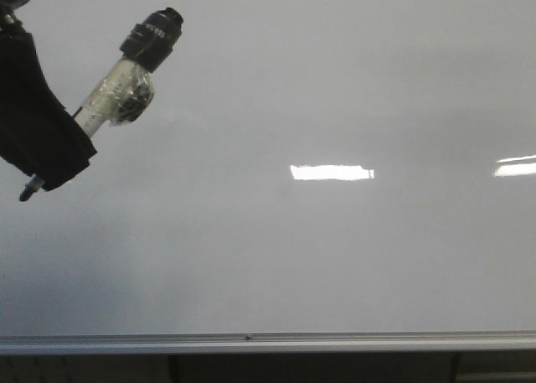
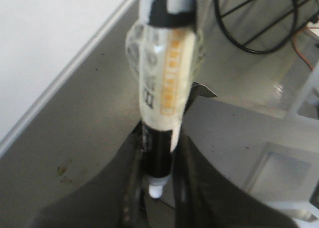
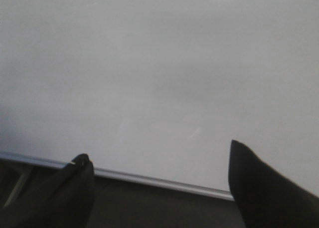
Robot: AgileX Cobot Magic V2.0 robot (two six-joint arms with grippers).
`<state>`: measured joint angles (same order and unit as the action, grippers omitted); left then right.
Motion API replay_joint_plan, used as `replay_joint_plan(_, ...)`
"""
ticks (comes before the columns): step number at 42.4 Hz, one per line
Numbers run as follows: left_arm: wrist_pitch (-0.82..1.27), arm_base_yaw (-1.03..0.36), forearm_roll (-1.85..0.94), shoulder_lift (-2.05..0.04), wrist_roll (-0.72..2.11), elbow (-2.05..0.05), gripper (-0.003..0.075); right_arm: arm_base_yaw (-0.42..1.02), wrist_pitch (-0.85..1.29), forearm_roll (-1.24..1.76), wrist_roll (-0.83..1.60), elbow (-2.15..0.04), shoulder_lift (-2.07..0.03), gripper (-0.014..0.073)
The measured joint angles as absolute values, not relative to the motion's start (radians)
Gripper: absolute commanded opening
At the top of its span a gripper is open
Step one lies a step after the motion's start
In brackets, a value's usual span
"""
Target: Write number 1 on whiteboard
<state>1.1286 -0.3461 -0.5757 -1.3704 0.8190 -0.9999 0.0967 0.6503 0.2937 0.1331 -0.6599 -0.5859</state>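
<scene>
We see a grey floor (image 2: 84, 153) with small stains, and beyond it a black wire frame (image 2: 259, 23). Just beside that frame stands pale furniture (image 2: 299, 108), catching light.

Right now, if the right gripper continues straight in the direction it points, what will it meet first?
Probably the whiteboard. The open right gripper faces its bare surface just above the silver rail, with nothing visible between them. The distance is unclear from this view.
</scene>
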Motion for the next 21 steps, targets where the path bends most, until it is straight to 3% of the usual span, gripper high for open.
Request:
replay_joint_plan(10, 1.210, -0.429, -0.580, -1.369, 0.834, -1.004, -0.0020, 0.195, 0.842, 0.661, 0.478, -0.795, -0.847, 0.0582)
replay_joint_plan(21, 1.215, -0.563, -0.584, -1.369, 0.838, -1.006, -0.0020, 0.203, 1.168, 0.968, 0.797, -0.957, -1.127, 0.0582)
